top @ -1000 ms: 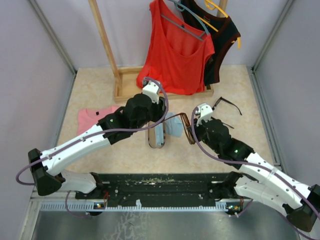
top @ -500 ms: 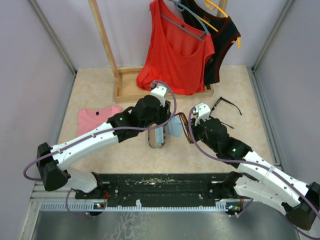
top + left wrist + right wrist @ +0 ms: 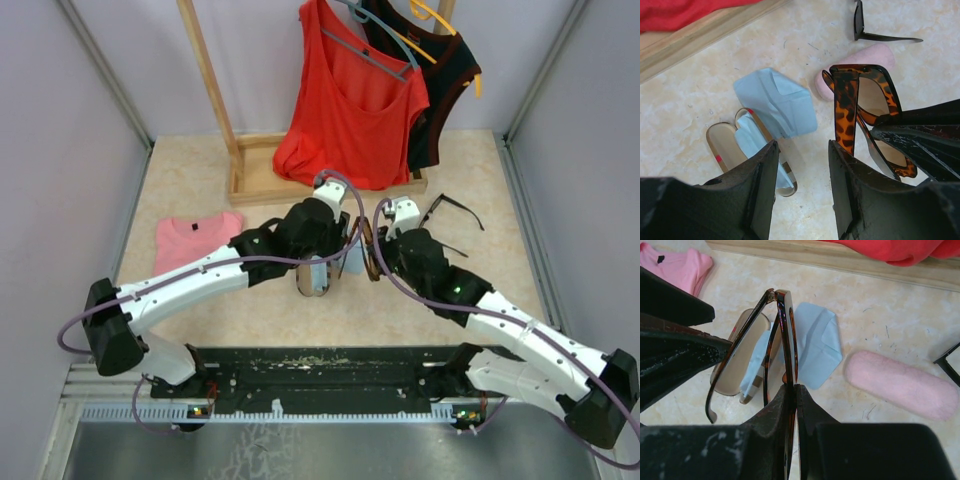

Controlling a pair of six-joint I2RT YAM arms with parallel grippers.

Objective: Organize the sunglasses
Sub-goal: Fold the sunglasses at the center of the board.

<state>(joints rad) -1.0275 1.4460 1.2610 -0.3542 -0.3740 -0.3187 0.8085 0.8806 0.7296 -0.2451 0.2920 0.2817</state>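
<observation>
A reddish-brown tortoiseshell pair of sunglasses [image 3: 781, 325] hangs above the table with one arm swung out. My right gripper [image 3: 794, 388] is shut on its frame. In the left wrist view this pair of sunglasses [image 3: 860, 107] stands just right of my left gripper [image 3: 801, 172], which is open with nothing held between its fingers [image 3: 762, 182]. From above, the left gripper [image 3: 342, 258] and right gripper [image 3: 383, 258] nearly meet at the held sunglasses [image 3: 366, 240]. A black pair of sunglasses [image 3: 455, 210] lies unfolded on the table to the right.
An open plaid case [image 3: 312, 284] holding a blue cloth [image 3: 775, 100] lies below the grippers. A pink oblong case [image 3: 900, 385] lies to the right of them. A pink shirt [image 3: 195, 240] is at the left. A wooden rack base [image 3: 260, 180] with red and black tops stands behind.
My left arm has swung right, bringing its open gripper down beside the held sunglasses. The right gripper has shifted slightly left and away with the sunglasses still gripped.
</observation>
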